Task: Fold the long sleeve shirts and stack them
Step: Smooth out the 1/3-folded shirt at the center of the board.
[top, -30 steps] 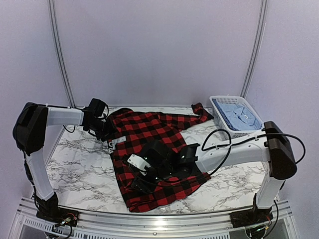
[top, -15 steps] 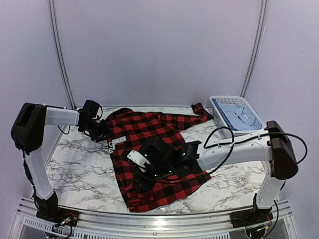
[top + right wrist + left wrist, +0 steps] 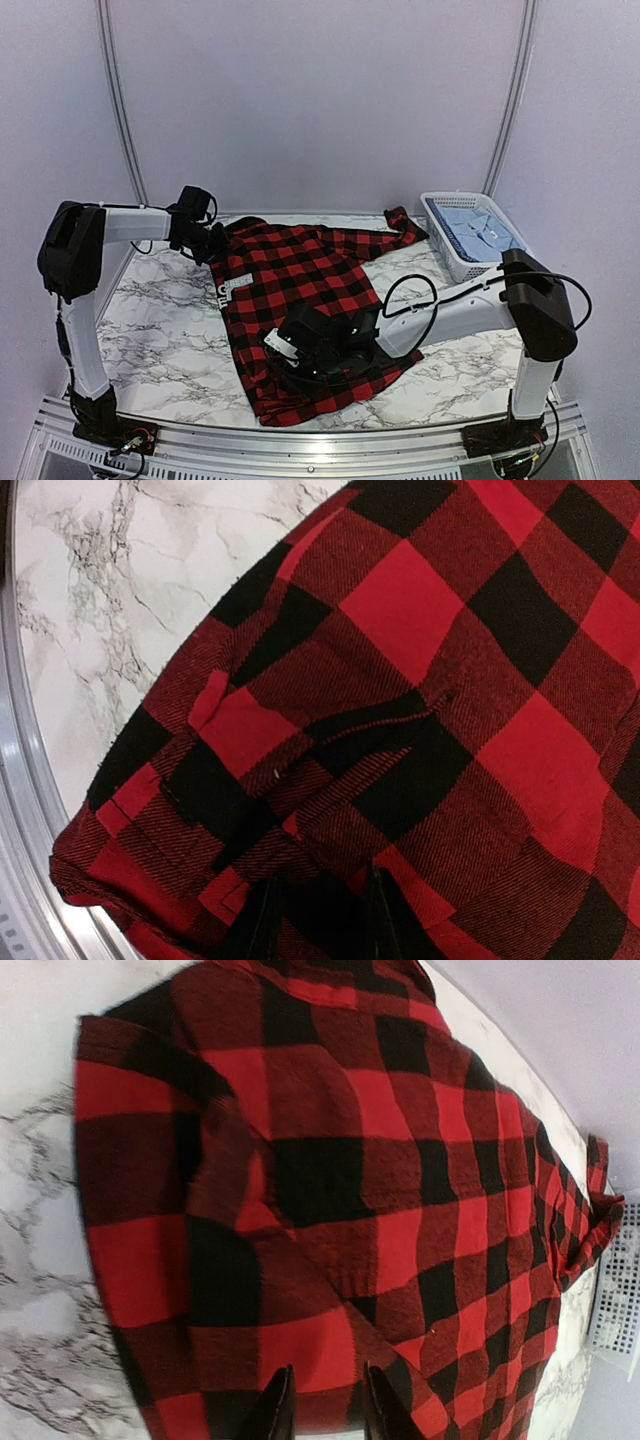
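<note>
The red-and-black check long sleeve shirt (image 3: 300, 275) lies spread on the marble table, one sleeve reaching toward the basket. The pale blue shirt (image 3: 480, 232) lies inside that basket. My left gripper (image 3: 213, 248) is at the check shirt's far left corner, and its jaws (image 3: 322, 1410) are part open above the check cloth (image 3: 380, 1160). My right gripper (image 3: 285, 352) is low over the shirt's near part, by a folded cuff. Its jaws (image 3: 318, 920) are closed on a bunched fold of the cloth (image 3: 430, 630).
A white lattice basket (image 3: 470, 268) stands at the back right; its edge shows in the left wrist view (image 3: 615, 1300). Bare marble table (image 3: 160, 320) lies left of the shirt. A metal rail (image 3: 320, 440) runs along the near edge, close to the hem (image 3: 15, 780).
Both grippers' jaws have narrowed, the right's onto the check cloth. My right gripper has dropped and slid toward the near edge. My left gripper has shifted slightly toward the back, at the shirt's corner.
</note>
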{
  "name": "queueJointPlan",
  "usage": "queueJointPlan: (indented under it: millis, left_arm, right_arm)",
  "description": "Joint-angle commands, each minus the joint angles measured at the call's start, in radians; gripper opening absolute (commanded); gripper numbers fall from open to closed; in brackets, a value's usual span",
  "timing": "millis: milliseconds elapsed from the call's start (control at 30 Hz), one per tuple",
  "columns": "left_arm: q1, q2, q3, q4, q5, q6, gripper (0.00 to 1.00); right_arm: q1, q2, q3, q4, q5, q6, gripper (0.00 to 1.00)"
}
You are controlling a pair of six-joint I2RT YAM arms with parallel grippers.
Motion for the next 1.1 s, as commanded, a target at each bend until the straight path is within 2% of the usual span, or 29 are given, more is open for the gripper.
queueJointPlan:
  millis: [0,133,500,667,867,1067]
  left_arm:
    - [-0.065,0.046,0.036,0.007,0.028,-0.006,0.20]
    - [-0.071,0.098,0.053,0.021,0.035,-0.029,0.10]
    - [-0.070,0.276,0.207,0.018,0.069,-0.025,0.09]
    - [-0.068,0.245,0.236,0.011,0.071,0.006,0.17]
    - [-0.003,0.112,0.219,-0.028,0.035,0.035,0.31]
    - [0.089,0.032,0.111,-0.040,0.003,0.046,0.32]
  right_arm:
    - [0.006,-0.002,0.015,0.010,0.059,0.030,0.26]
    - [0.005,-0.007,0.049,-0.011,0.077,0.037,0.26]
    - [-0.021,-0.045,0.069,-0.028,0.127,0.069,0.26]
    - [-0.054,-0.077,0.037,-0.016,0.133,0.085,0.26]
    - [-0.102,-0.109,0.005,-0.018,0.145,0.096,0.26]
    - [-0.156,-0.144,-0.040,-0.006,0.153,0.120,0.26]
